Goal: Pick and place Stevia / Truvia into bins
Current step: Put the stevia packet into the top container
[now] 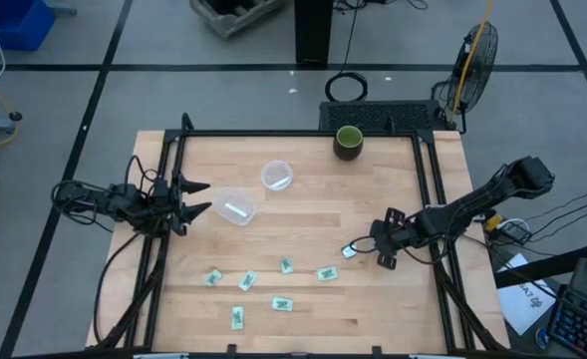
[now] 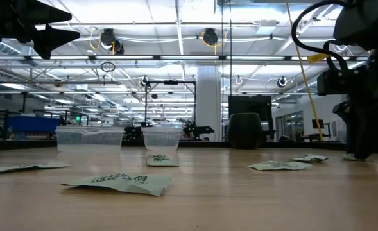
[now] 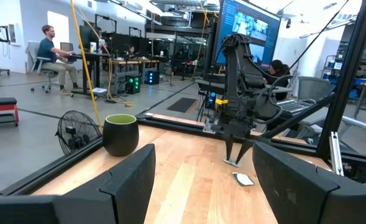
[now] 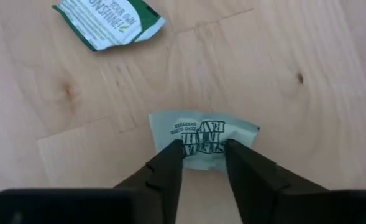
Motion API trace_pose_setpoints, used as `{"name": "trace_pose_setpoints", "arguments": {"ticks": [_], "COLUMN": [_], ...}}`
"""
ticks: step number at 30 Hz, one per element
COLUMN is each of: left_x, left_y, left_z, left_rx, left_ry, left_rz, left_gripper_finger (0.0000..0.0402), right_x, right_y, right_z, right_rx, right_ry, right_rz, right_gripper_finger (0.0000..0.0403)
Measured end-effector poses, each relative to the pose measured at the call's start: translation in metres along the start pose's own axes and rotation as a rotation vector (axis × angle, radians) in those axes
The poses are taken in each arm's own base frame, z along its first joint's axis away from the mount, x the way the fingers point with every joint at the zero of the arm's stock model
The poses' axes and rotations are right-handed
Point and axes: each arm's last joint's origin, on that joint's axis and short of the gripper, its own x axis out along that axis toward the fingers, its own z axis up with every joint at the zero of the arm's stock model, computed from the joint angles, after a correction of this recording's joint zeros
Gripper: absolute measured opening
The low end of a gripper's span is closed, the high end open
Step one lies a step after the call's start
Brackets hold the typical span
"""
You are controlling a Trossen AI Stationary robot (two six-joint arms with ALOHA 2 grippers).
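Note:
Several white-and-green sachets (image 1: 282,304) lie flat on the near half of the table. My right gripper (image 4: 204,146) is low at the table's right side and open, its fingers pointing down over one sachet (image 4: 202,127). Another sachet (image 4: 108,22) lies just beyond it. The round cup (image 1: 276,176) and the wider clear tub (image 1: 238,207) stand left of the table's middle, and a white strip shows inside the tub. My left gripper (image 1: 201,197) hangs open above the table's left side, just left of the tub, touching nothing. My right gripper comes from above, pointing down, and its fingertips (image 4: 170,158) stand on the sachet's top face, one at each side of its printed middle (image 4: 202,142). The sachet lies on the table, slightly wrinkled. A narrow gap stays between the fingers.
A dark green cup (image 1: 348,142) stands at the far edge, right of the middle. A black frame (image 1: 428,189) runs round the tabletop. Bare wood lies between the bins and my right gripper. People sit at desks in the room beyond.

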Motion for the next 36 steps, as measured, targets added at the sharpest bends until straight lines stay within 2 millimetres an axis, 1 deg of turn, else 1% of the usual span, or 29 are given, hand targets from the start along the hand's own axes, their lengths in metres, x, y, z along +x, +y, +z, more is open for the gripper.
{"name": "trace_pose_setpoints", "arguments": {"ticks": [4, 8, 13, 19, 24, 26, 29, 33, 36], "left_x": [0.000, 0.000, 0.000, 0.000, 0.000, 0.000, 0.000, 0.000, 0.000], "left_y": [0.000, 0.000, 0.000, 0.000, 0.000, 0.000, 0.000, 0.000, 0.000], "left_z": [0.000, 0.000, 0.000, 0.000, 0.000, 0.000, 0.000, 0.000, 0.000], "left_rx": [0.000, 0.000, 0.000, 0.000, -0.001, -0.001, -0.001, 0.000, -0.001], "left_ry": [0.000, 0.000, 0.000, 0.000, -0.001, 0.000, -0.001, -0.001, -0.001], "left_rz": [0.000, 0.000, 0.000, 0.000, 0.000, 0.000, 0.000, 0.000, 0.000], "left_gripper_finger": [0.0276, 0.0276, 0.0276, 0.0276, 0.0276, 0.0276, 0.0276, 0.0276, 0.0276], "right_x": [0.000, 0.000, -0.001, -0.004, -0.016, -0.020, -0.020, -0.017, -0.015], "right_y": [0.001, 0.006, 0.009, 0.005, 0.004, 0.002, 0.000, 0.004, 0.001], "right_z": [0.001, 0.011, 0.026, 0.045, 0.070, 0.082, 0.103, 0.138, 0.169], "right_rx": [0.002, -0.025, -0.060, -0.072, -0.092, -0.096, -0.107, -0.147, -0.147], "right_ry": [-0.017, -0.116, -0.244, -0.395, -0.645, -0.700, -0.704, -0.718, -0.736], "right_rz": [0.001, 0.062, 0.125, 0.144, 0.191, 0.190, 0.178, 0.126, 0.086], "right_gripper_finger": [0.0071, 0.0050, 0.0040, 0.0038, 0.0038, 0.0038, 0.0038, 0.0038, 0.0038]}}
